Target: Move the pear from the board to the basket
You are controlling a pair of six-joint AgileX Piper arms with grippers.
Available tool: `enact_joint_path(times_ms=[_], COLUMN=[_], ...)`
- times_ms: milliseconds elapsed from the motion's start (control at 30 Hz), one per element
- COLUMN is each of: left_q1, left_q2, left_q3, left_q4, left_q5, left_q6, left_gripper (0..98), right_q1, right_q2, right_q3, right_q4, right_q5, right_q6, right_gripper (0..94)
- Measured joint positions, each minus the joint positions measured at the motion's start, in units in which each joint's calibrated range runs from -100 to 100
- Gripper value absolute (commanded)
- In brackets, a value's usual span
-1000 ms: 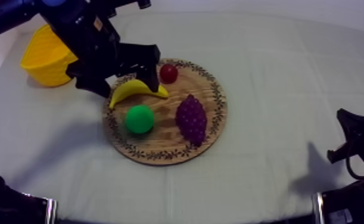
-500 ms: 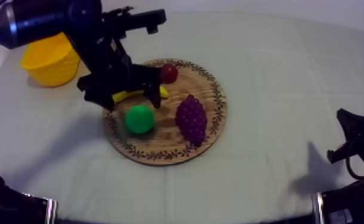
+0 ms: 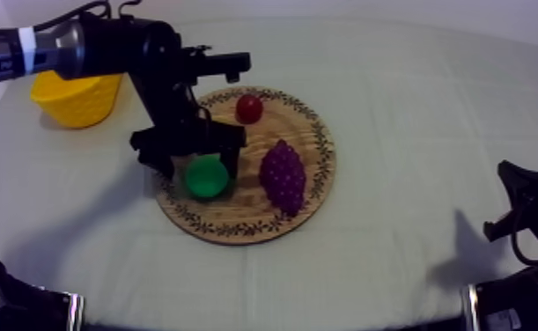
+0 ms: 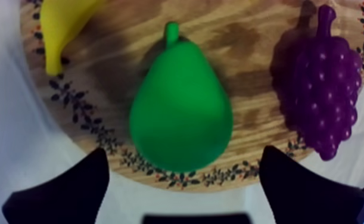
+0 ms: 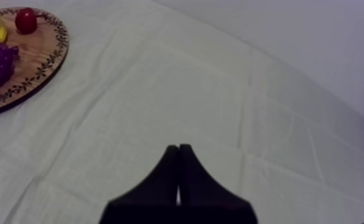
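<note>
Straddling the pear, our left pincer had its two black fingers spread wide apart, one at each side of the fruit's rounded end. A gap showed between each finger and the green skin, and nothing was clamped between them. We could not tell how high above the fruit the pincer hung.

The pear lay on its side on the round wooden board, stem towards the board's middle and rounded end near the patterned rim. In the top view it sat left of the frame's centre, on the board's left half. A banana lay near the stem end at one side, and a bunch of grapes at the other, apart from the pear. A small red fruit stood near the board's upper rim.

The yellow basket stood at the upper left of the frame on the surface, apart from the board.

Our right pincer had its fingers pressed together into a narrow wedge, holding nothing, over bare cloth well apart from the board.
</note>
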Motion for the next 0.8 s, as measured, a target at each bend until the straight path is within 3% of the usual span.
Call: enact_joint_path(times_ms=[233, 800], left_q1=[0.21, 0.06], left_q2=[4.86, 7.77], left_q3=[-2.84, -2.70], left_q4=[0.06, -0.71], left_q5=[-0.20, -0.20], left_q6=[-0.27, -0.18], left_gripper=[88.4, 41.2], right_q1=[0.00, 0.00], right_q2=[0.00, 0.00], right_q3=[0.00, 0.00], right_q4=[0.00, 0.00], right_q5=[0.00, 0.00], right_q6=[0.00, 0.00], right_gripper=[0.2, 0.2])
